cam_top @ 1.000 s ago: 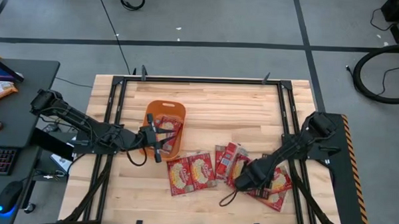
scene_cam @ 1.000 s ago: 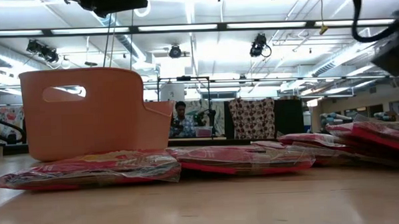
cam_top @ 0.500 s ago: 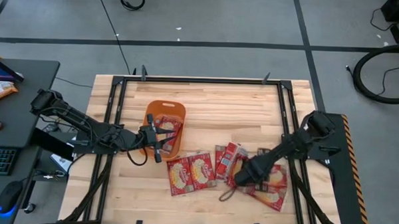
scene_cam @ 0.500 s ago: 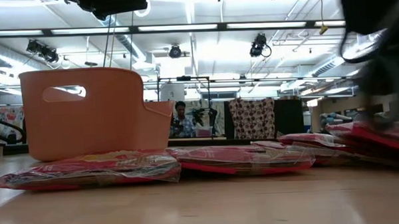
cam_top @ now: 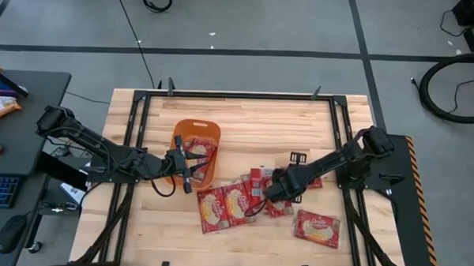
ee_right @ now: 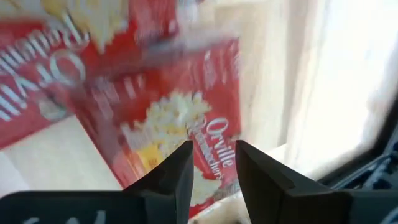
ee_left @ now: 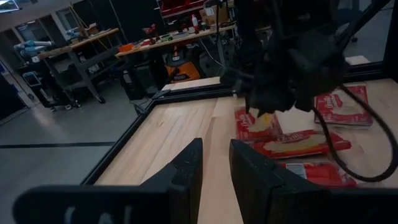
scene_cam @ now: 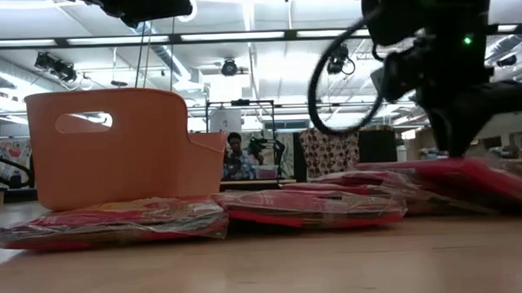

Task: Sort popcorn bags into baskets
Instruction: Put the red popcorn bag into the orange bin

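The right end effector (cam_top: 269,192) is low over the cluster of popcorn bags (cam_top: 235,201) near the middle of the surface (cam_top: 253,126). Its two dark fingers (ee_right: 171,180) stand a narrow gap apart, and whether they pinch anything cannot be told. In the right wrist view a glossy red packet with a pale popcorn picture and white lettering lies right under them, its film catching the light.

The left end effector (cam_top: 190,164) hovers over the near edge of the orange basket (cam_top: 194,131). Its fingers (ee_left: 186,171) are a narrow gap apart and hold nothing.

The bags are flat, shiny red rectangles with cream round centres. Two lie side by side just in front of the basket, several overlap under the right end effector, and one bag (cam_top: 317,228) lies alone nearer the front right. Something red shows inside the basket.

The basket is smooth plastic with rounded corners and a cut-out handle (scene_cam: 83,122). The surface is pale wooden planking inside a black metal frame (cam_top: 238,94).
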Robot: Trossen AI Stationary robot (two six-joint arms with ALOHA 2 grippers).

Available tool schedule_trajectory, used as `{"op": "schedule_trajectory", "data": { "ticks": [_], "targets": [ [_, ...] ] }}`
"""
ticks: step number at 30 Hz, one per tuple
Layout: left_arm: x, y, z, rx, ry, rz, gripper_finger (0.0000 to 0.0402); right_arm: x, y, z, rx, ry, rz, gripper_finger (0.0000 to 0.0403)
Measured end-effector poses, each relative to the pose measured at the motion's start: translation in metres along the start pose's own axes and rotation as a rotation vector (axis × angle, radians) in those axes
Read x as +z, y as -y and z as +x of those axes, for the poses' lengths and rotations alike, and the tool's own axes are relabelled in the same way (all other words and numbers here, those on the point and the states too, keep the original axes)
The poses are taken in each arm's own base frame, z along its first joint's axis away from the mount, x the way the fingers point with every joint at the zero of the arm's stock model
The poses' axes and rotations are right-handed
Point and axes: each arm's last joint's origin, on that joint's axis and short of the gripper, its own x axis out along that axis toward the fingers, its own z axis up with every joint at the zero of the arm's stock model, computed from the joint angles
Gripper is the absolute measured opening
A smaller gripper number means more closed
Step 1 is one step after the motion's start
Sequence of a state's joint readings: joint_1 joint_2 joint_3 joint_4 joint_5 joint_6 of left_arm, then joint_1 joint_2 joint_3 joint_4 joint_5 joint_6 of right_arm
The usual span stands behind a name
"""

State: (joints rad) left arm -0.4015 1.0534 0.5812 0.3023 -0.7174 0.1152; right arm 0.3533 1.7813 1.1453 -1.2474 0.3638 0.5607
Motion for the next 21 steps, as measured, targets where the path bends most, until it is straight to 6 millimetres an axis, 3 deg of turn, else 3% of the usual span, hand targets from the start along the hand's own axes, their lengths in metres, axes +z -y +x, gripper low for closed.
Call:
{"op": "schedule_trajectory", "data": {
  "ticks": [4,10,21],
  "targets": [
    [-0.001,0.0,0.0,-0.001,-0.01,-0.021,0.0084,-0.003,-0.01,-0.009,-0.005,0.043,-0.044,0.0124],
    [-0.003,0.002,-0.001,-0.02,-0.022,-0.031,0.0084,-0.024,-0.027,-0.005,-0.059,0.048,-0.043,0.0136],
    [-0.002,0.004,-0.003,-0.028,-0.019,-0.037,0.0084,-0.054,-0.046,0.01,-0.137,0.066,-0.077,0.0234]
  ]
}}
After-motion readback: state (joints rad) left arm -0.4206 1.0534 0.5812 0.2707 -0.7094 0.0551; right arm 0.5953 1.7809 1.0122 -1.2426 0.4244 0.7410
